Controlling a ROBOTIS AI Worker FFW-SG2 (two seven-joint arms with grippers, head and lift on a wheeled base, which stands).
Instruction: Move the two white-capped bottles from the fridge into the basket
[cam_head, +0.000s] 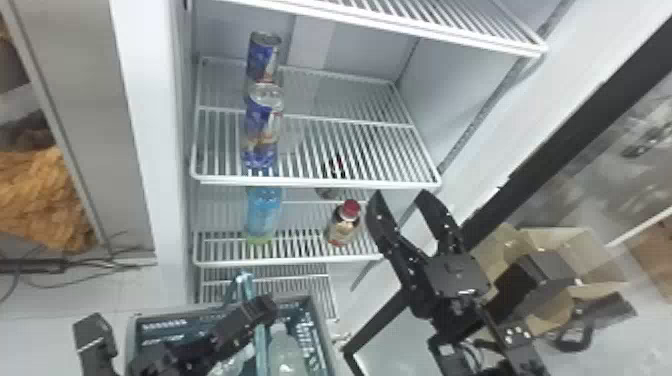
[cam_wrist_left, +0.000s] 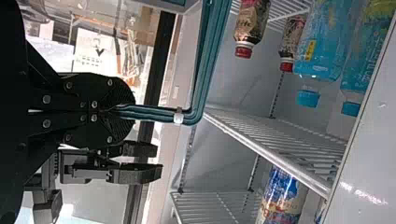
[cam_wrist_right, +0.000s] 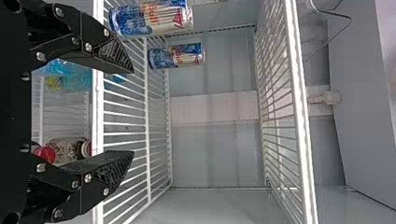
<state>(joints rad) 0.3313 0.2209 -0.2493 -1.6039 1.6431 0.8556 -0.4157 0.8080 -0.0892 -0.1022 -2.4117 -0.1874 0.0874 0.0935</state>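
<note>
1. Head view, lower left: the left gripper (cam_head: 266, 306) has its fingers clenched on the blue handle (cam_head: 244, 283) of the basket (cam_head: 322, 330).
2. Bottom edge, left of centre: inside the basket, a pale bottle (cam_head: 286, 352) and a partly hidden clear bottle (cam_head: 231, 364); caps unclear.
3. Right of centre: the right gripper (cam_head: 401, 194), fingers spread, near a red-capped bottle (cam_head: 342, 227).

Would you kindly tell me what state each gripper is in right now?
Left gripper: closed on the teal basket handle.
Right gripper: open, with nothing between its fingers.
</note>
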